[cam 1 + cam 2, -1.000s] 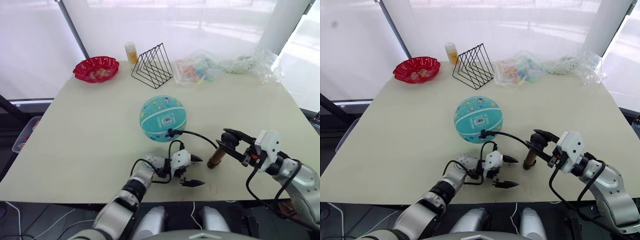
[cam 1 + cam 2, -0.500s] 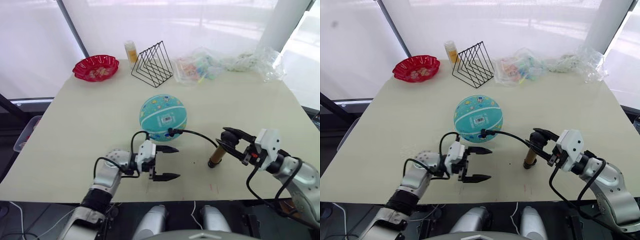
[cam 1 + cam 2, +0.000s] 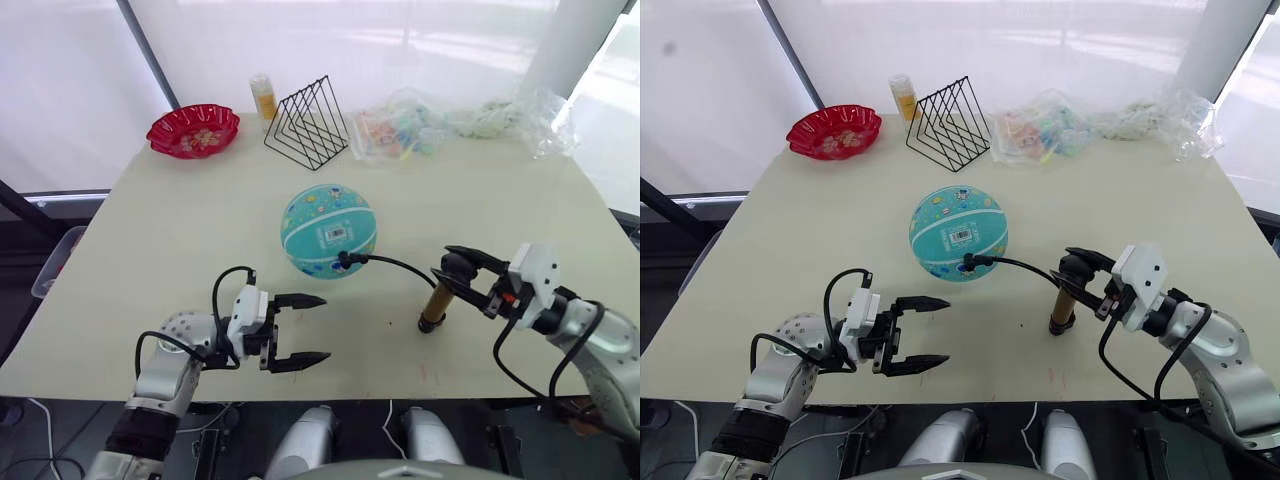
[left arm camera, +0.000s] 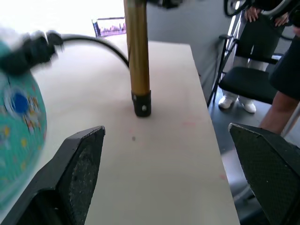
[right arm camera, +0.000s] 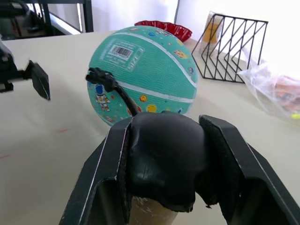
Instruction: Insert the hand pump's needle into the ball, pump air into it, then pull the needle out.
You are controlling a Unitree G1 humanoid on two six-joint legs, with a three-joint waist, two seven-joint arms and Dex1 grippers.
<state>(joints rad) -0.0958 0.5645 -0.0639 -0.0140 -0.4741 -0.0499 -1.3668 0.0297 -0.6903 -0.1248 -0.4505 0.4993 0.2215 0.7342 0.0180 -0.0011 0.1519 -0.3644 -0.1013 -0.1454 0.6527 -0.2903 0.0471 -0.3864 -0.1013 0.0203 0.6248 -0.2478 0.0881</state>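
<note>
A: Where is the teal ball sitting, and what is attached to it?

B: It is resting near the middle of the beige table, label patch facing up. The black end fitting of the thin hose is pressing against the ball's near side; the needle itself is too thin to make out there. The hose is arching over to the hand pump, which is standing upright on the table, well apart from the ball on the robot's right.

A: What is the right gripper doing?

B: Its two black fingers are pinching the black cap at the top of the pump's gold-bronze cylinder, one finger on each side, holding it upright with its lower black cap on the table.

A: And the left gripper?

B: It is hovering over the near part of the table, in front of the ball and apart from it, with its fingers spread wide and holding nothing. Its wrist view is looking across at the pump's lower end and the edge of the ball.

A: What is lying along the far edge?

B: A red scalloped dish, a small bottle of orange liquid, a black wire rack and crumpled clear plastic bags.
</note>
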